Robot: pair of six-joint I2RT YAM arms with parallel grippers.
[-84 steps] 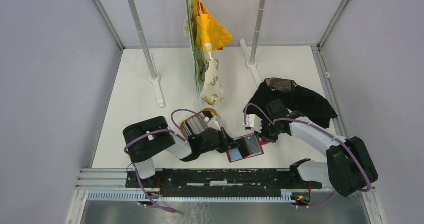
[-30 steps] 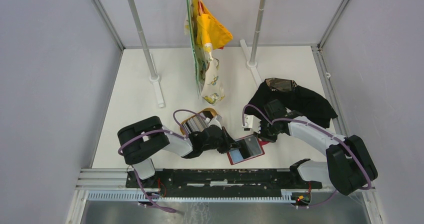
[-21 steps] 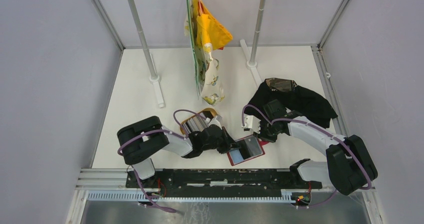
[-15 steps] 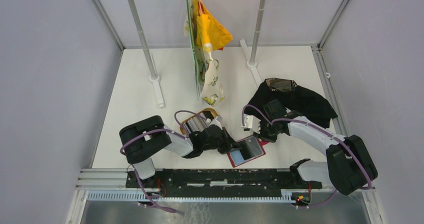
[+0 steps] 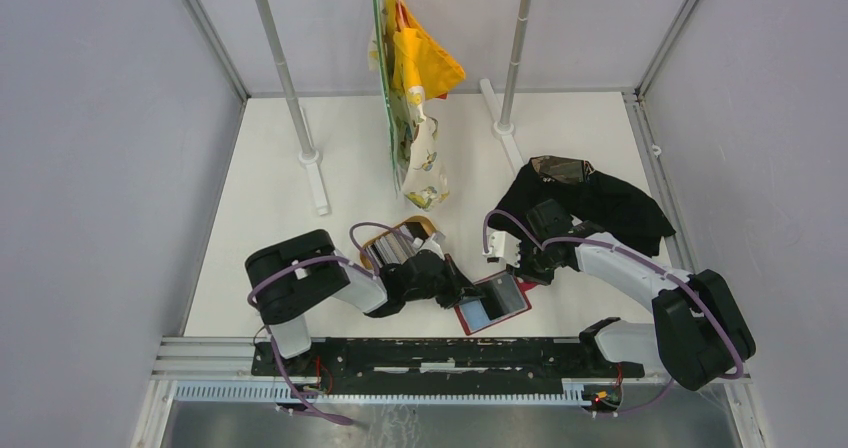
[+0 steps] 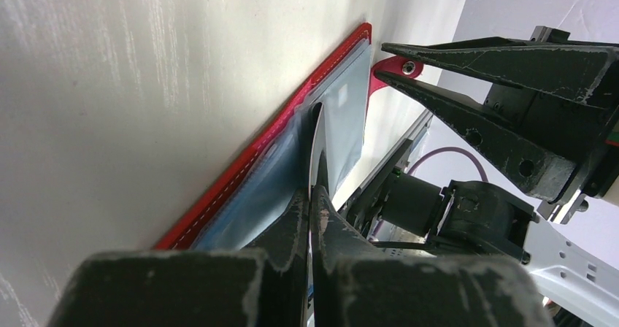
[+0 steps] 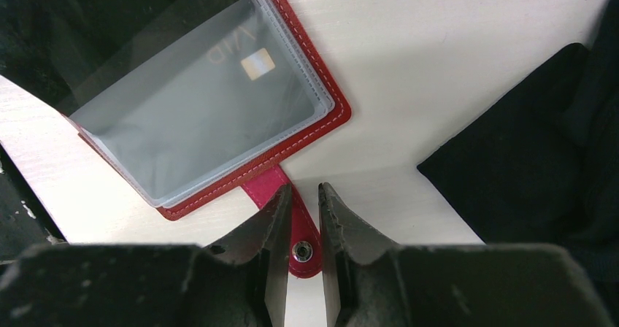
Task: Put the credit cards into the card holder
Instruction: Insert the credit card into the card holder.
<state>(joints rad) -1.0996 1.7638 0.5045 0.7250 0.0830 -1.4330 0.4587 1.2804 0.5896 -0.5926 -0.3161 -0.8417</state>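
Note:
The red card holder (image 5: 497,307) lies open on the table between the arms, its clear sleeves facing up (image 7: 292,152). A grey card (image 7: 204,101) with a gold chip sits inside a sleeve. My left gripper (image 5: 462,294) is at the holder's left edge, shut on a thin credit card (image 6: 319,141) seen edge-on, its far end in the sleeves above the red cover (image 6: 241,168). My right gripper (image 7: 305,192) is part open around the holder's red snap tab (image 7: 301,248), which fills the narrow gap between its jaws. More grey credit cards (image 5: 388,251) stand in a tan tray (image 5: 432,226).
A black cloth (image 5: 610,203) lies just behind the right arm and close to the right fingers (image 7: 540,174). Yellow and patterned cloths (image 5: 415,88) hang from a rack with two posts (image 5: 290,78) at the back. A metal rail (image 5: 450,353) runs along the near edge.
The left arm's elbow has swung slightly left and back right while its gripper stayed at the holder's edge. The right arm and the holder have barely moved.

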